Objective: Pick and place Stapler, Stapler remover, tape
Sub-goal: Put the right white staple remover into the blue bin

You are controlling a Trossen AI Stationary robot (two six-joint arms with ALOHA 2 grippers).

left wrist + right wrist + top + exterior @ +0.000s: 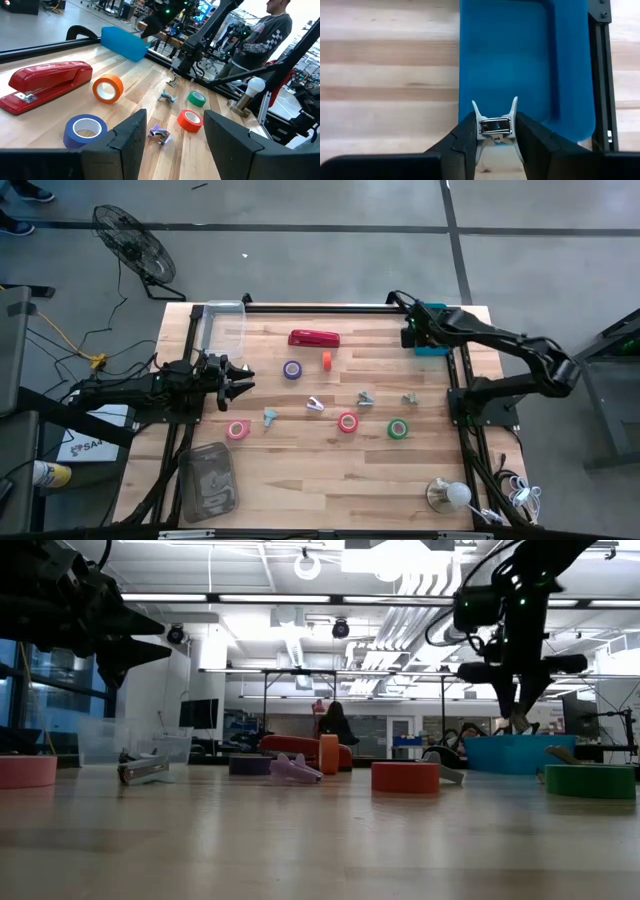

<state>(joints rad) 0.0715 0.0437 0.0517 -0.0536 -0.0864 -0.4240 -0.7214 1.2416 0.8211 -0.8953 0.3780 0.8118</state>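
Wooden table [300,470]: right pincer [495,131] pinching staple remover [494,125] above blue tray [520,60]; left pincer [172,131] spread

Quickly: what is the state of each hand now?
Left hand: open, holding nothing, above the table.
Right hand: closed on a staple remover, over the blue bin.

black floor fan [130,242], clear plastic bin [222,326], blue tray [520,60], desk lamp [447,495], grey plastic bin
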